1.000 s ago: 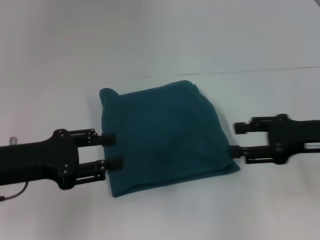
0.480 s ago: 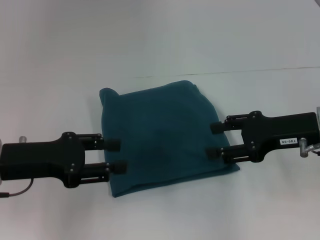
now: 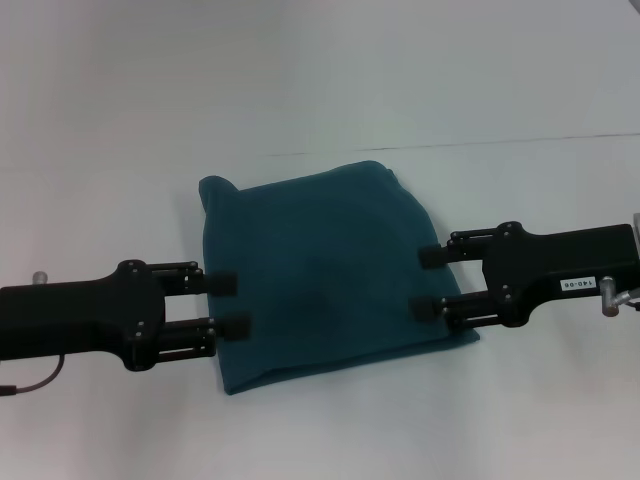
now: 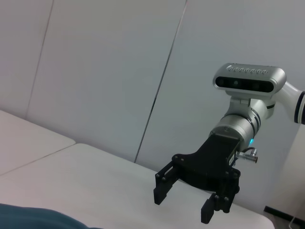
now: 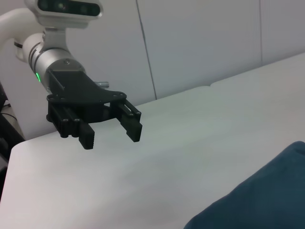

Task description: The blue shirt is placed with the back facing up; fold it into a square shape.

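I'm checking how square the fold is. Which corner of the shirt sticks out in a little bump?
The far corner on the robot's left of the shirt; it bulges past the edge. The other three corners lie flat, with the left hand and right hand open over the side edges.

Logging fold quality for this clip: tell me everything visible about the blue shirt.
The blue shirt is plain dark teal, soft-looking fabric, folded into a rough square lying flat on the white table. Its edges are slightly rounded, with a small bump at the far left corner. No lettering shows. The open left gripper and open right gripper overlap its opposite side edges; contact cannot be told.
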You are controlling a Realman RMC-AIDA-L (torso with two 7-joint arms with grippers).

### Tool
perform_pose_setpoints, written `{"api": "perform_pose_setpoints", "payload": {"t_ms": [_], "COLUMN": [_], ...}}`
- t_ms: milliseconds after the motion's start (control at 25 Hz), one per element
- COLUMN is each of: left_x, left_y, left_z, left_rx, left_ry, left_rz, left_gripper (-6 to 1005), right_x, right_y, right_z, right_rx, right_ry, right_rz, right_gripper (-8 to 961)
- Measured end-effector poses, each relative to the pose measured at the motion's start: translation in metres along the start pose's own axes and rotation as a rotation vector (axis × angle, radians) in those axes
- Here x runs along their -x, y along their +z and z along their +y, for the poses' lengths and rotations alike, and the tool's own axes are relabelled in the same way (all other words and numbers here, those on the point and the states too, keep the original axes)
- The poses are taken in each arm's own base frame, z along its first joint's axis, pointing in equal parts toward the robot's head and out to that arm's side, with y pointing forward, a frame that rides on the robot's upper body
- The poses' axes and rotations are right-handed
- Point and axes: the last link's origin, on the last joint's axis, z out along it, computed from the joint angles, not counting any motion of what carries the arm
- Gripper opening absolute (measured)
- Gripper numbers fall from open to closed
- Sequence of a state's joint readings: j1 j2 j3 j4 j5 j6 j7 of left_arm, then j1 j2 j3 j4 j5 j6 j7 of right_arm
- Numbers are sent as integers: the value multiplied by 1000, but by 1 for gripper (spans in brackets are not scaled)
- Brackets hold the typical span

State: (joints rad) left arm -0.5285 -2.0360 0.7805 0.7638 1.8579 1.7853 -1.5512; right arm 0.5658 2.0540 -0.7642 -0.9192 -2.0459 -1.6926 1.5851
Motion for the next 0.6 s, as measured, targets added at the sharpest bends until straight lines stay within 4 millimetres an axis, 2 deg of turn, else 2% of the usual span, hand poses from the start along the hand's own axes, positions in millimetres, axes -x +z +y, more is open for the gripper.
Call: {"api": "perform_pose_setpoints", "payload": {"t_ms": [280, 600], "left_x": [1, -2], "left_y": [2, 0], "left_z": [2, 3], "left_rx": [6, 5], "left_ry": [-25, -48], "left_rz": [25, 60], "left_gripper": [614, 614], "right_x": [0, 13], "right_y": [0, 2], "right_z": [8, 8], "right_rx": [34, 52], "right_ry": [-35, -53], "right_rz": [-13, -62], "right_gripper": [760, 760]}}
